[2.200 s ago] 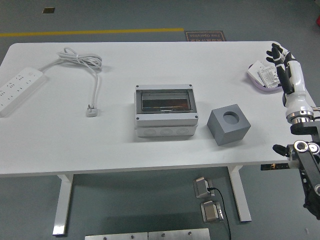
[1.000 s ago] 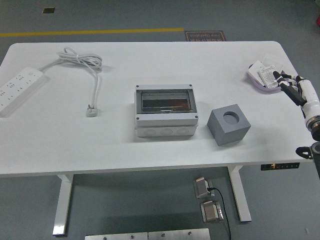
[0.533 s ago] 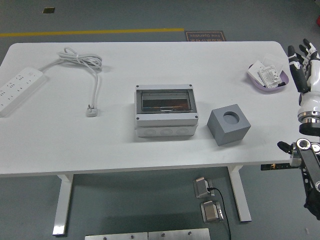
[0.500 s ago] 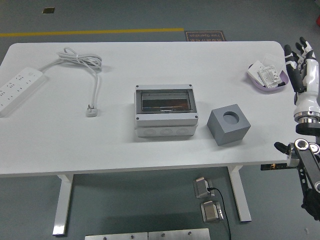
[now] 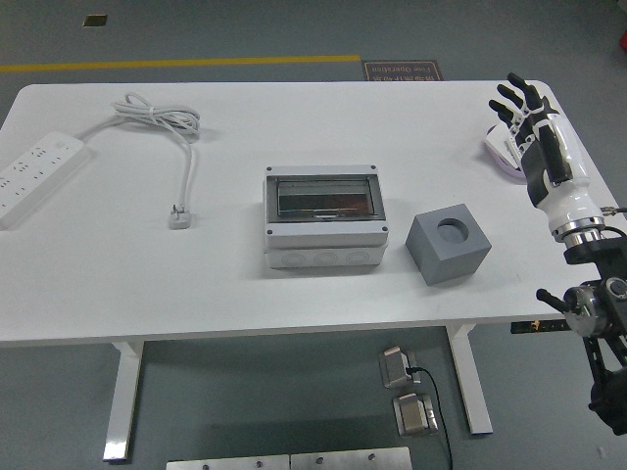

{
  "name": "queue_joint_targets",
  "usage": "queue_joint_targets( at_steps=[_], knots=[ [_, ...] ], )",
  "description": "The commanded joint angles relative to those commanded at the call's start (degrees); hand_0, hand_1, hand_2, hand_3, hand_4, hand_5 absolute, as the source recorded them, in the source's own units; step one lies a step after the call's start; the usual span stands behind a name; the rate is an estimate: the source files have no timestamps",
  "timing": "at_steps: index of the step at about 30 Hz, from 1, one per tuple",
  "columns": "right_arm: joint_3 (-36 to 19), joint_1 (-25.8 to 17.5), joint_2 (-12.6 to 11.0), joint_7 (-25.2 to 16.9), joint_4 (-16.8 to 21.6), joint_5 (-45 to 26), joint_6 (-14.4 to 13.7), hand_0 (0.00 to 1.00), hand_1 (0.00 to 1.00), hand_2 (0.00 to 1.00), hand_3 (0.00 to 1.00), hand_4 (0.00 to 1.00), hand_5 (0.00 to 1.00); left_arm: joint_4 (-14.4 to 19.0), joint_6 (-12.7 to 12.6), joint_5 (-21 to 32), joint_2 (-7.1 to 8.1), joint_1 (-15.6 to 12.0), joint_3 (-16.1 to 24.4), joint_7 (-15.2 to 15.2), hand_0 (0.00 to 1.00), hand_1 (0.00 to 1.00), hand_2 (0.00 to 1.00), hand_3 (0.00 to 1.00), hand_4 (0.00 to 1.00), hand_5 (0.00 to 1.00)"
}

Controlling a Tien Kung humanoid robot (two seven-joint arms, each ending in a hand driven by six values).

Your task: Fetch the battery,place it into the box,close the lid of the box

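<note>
The table (image 5: 294, 264) carries everything, and the box (image 5: 322, 215) near its middle serves as landmark: grey, with a dark clear lid lying flat over it, so it looks shut and would need opening before anything goes in. To the box's far left lie a power strip (image 5: 34, 176) and its coiled cord (image 5: 167, 122); just right of the box sits a grey cube (image 5: 448, 244) with a round hole in its top. Well right of the box, at the table's far corner, is a purple tray (image 5: 502, 157), mostly hidden under the right hand (image 5: 534, 147); the battery is presumably the pale item in it, though little of it shows. The step in hand seems to be the fetch: the hand should come down over the tray, close on the battery alone and lift straight so the light tray does not slide. Its fingers (image 5: 511, 96) are spread and extended, holding nothing, and whether they touch the tray cannot be told. The left arm is not seen
</note>
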State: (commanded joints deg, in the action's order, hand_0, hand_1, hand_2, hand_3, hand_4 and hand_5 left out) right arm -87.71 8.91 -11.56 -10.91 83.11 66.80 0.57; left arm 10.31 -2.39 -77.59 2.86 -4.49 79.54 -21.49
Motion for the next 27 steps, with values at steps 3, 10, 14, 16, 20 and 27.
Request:
queue_joint_targets(
  at_steps=[3, 10, 14, 16, 20, 27],
  knots=[
    [-0.58, 0.06, -0.12, -3.16, 0.32, -0.30, -3.91, 0.900, 0.791, 0.870, 0.809, 0.894, 0.867, 0.00, -0.05, 0.00, 0.12, 0.06, -0.09, -0.08, 0.606, 0.633, 0.565, 0.641, 0.773, 0.116],
    [-0.76, -0.04, -0.20, -7.24, -0.14, -4.28, -10.00, 0.977, 0.825, 0.881, 0.776, 0.892, 0.847, 0.00, -0.30, -0.18, 0.37, 0.14, -0.14, -0.24, 0.606, 0.633, 0.552, 0.643, 0.773, 0.120],
    [-0.46, 0.23, -0.18, -7.57, -0.57, -5.04, -10.43, 0.922, 0.787, 0.850, 0.766, 0.885, 0.823, 0.00, -0.25, -0.53, 0.43, 0.16, -0.02, -0.39, 0.606, 0.632, 0.511, 0.642, 0.777, 0.124],
    [-0.24, 0.38, -0.17, -7.55, -0.80, -5.27, -10.13, 0.922, 0.787, 0.850, 0.766, 0.885, 0.823, 0.00, -0.27, -0.76, 0.51, 0.18, 0.09, -0.39, 0.606, 0.632, 0.511, 0.642, 0.777, 0.124],
    [0.16, 0.47, -0.18, -7.34, -1.14, -5.72, -9.58, 0.915, 0.780, 0.837, 0.763, 0.872, 0.809, 0.00, -0.36, -1.28, 0.81, 0.26, 0.43, -0.33, 0.606, 0.630, 0.482, 0.644, 0.779, 0.128],
    [0.63, 0.30, -0.29, -6.90, -1.62, -6.75, -9.00, 0.920, 0.780, 0.834, 0.771, 0.871, 0.808, 0.00, 0.01, -1.99, 1.43, 0.35, 0.82, -0.63, 0.604, 0.630, 0.488, 0.644, 0.775, 0.127]
  ],
)
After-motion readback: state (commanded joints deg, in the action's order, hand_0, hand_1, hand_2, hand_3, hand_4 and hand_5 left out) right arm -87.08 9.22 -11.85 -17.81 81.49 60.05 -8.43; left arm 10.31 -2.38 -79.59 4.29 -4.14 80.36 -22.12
